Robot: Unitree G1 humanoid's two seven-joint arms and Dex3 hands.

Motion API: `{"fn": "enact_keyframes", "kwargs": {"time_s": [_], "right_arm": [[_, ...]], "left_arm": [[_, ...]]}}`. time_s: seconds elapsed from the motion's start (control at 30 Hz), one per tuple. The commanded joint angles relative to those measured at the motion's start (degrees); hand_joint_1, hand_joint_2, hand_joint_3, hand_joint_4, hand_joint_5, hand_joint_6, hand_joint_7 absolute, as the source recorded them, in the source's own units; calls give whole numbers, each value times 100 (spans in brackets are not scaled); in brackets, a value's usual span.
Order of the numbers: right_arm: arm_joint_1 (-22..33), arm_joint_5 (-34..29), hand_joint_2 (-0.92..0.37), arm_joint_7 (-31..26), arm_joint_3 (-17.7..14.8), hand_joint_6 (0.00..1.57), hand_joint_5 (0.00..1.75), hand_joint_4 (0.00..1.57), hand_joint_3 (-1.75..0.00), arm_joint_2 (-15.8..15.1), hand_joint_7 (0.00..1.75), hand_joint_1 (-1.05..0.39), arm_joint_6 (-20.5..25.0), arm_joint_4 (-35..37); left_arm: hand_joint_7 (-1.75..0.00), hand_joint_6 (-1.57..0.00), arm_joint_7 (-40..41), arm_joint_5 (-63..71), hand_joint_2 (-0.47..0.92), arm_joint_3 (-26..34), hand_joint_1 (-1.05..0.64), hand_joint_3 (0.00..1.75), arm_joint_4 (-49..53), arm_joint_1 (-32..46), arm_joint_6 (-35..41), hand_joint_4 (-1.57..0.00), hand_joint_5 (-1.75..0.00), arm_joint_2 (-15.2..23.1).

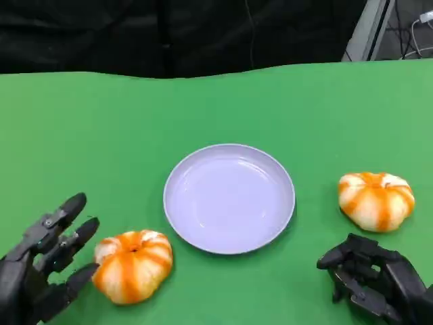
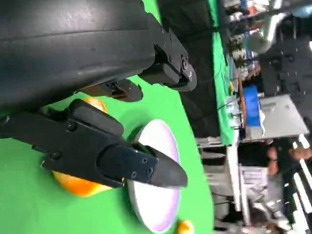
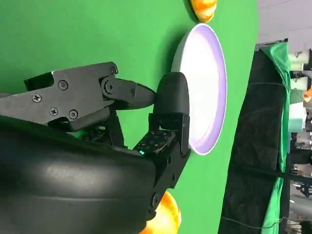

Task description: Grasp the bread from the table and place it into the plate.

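Two orange-and-white pumpkin-shaped breads lie on the green table. One bread is at the front left and the other bread at the right. Between them sits the empty pale lilac plate. My left hand is just left of the front-left bread, fingers spread toward it and holding nothing. My right hand lies in front of the right bread, apart from it, fingers curled in with nothing in them.
The green table ends at a black curtain along its far edge. Open cloth surrounds the plate. The left wrist view shows shelving and clutter beyond the table.
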Motion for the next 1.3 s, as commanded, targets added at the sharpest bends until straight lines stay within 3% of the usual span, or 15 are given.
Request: {"fn": "enact_keyframes", "kwargs": {"time_s": [0.03,0.33,0.8,0.9,1.1,1.3], "right_arm": [[40,-19,-92,-44,6,74,175,66,-46,-58,108,-27,8,76],[44,-41,-92,-82,12,75,174,66,-46,-34,108,-27,-3,63],[45,-53,-92,-95,13,75,174,65,-46,-36,108,-27,-1,60],[41,-44,-92,-83,8,75,174,66,-45,-41,108,-27,-7,60],[28,-37,-92,-83,8,75,175,66,-45,-30,108,-27,19,63],[29,-40,-92,-95,7,75,174,65,-45,-17,107,-27,-5,75]], "left_arm": [[-1,-35,220,33,92,-97,-88,6,-28,76,-95,-40,0,176],[0,-30,1102,1369,92,-648,-90,8,-836,364,105,-29,0,619],[0,-30,1452,1375,92,-955,-89,7,-1035,464,268,-29,0,788],[-1,-33,1602,2541,92,-1360,-93,10,-1675,463,1085,-32,-1,1112],[0,-32,1640,3475,92,-1900,-98,19,-2315,380,2323,-33,-1,1324],[0,-32,1673,4035,92,-2401,-94,25,-2398,136,3079,-31,-1,1446]]}}
